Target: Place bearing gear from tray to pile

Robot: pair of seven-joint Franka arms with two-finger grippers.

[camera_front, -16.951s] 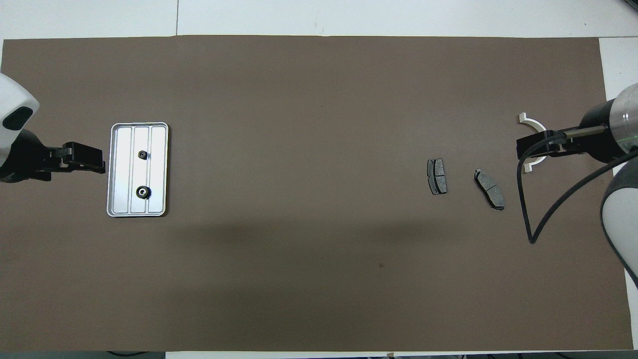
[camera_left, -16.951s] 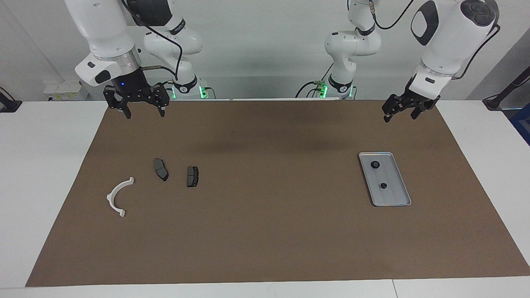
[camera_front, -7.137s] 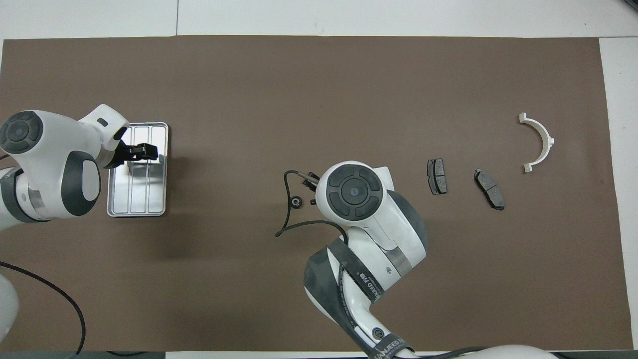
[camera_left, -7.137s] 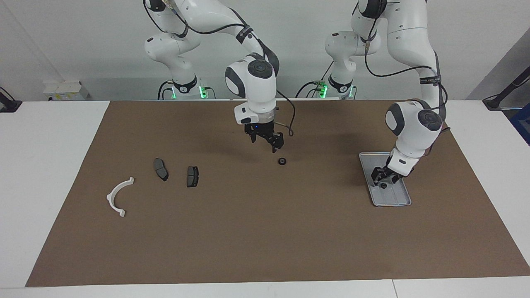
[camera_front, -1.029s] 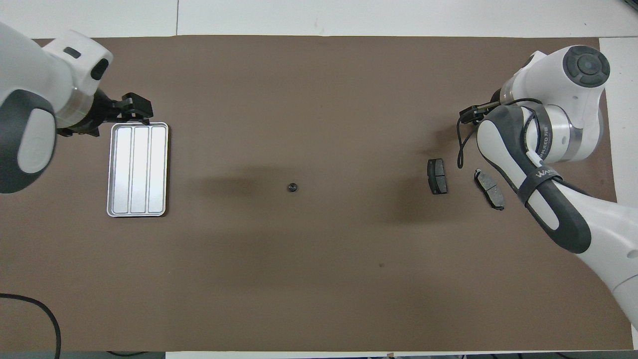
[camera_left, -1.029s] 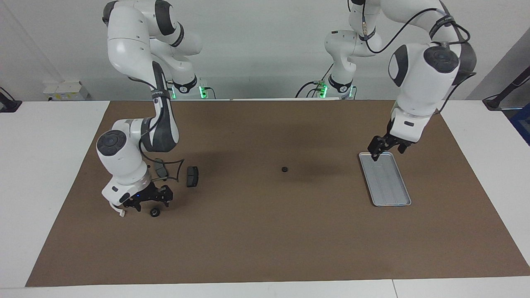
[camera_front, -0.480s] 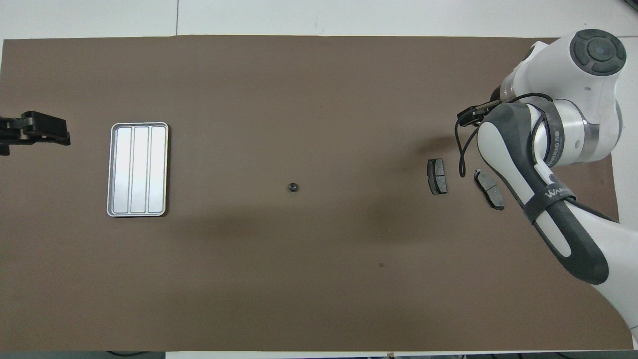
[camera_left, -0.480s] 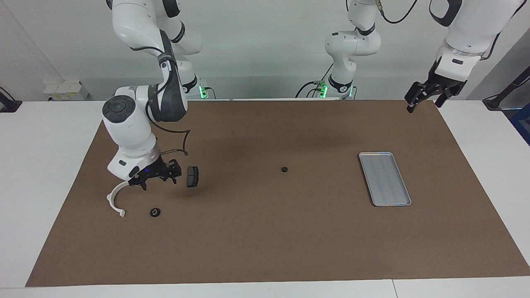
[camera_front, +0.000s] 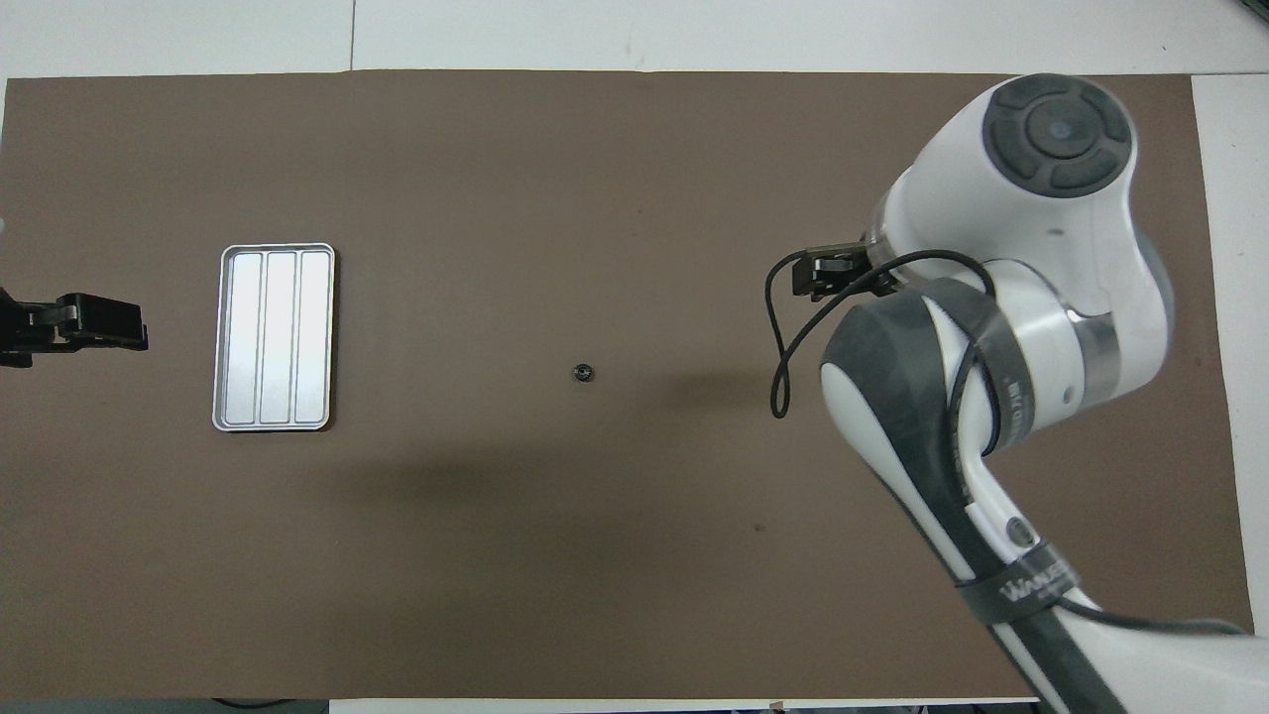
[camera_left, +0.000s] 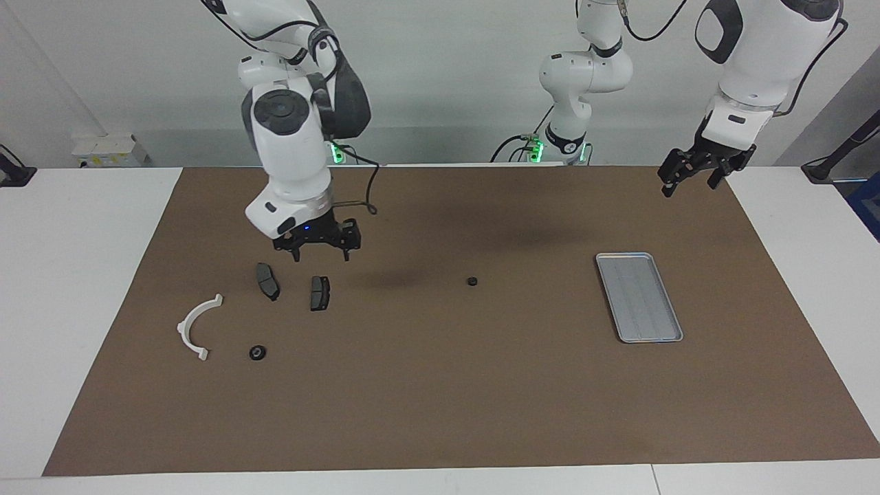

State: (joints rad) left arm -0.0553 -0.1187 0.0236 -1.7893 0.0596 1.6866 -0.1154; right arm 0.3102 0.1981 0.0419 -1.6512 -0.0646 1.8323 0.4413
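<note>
A brown mat covers my tabletop. The tray [camera_left: 639, 296] is empty. One gear [camera_left: 257, 353] sits by the white bracket [camera_left: 197, 326] in the pile; the other gear [camera_left: 471, 281] lies mid-mat. My right gripper [camera_left: 317, 253], jaws apart and empty, hangs over the pads [camera_left: 320, 293], with that stray gear off toward the tray from it. My left gripper [camera_left: 689, 180], jaws apart, waits high up. I judge the right arm nearer.

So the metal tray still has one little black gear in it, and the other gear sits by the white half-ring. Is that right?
Not quite. The metal tray is empty, as the facing view shows. One black gear lies on the brown mat mid-table, between the tray and the brake pads. The other gear does sit by the white half-ring.
</note>
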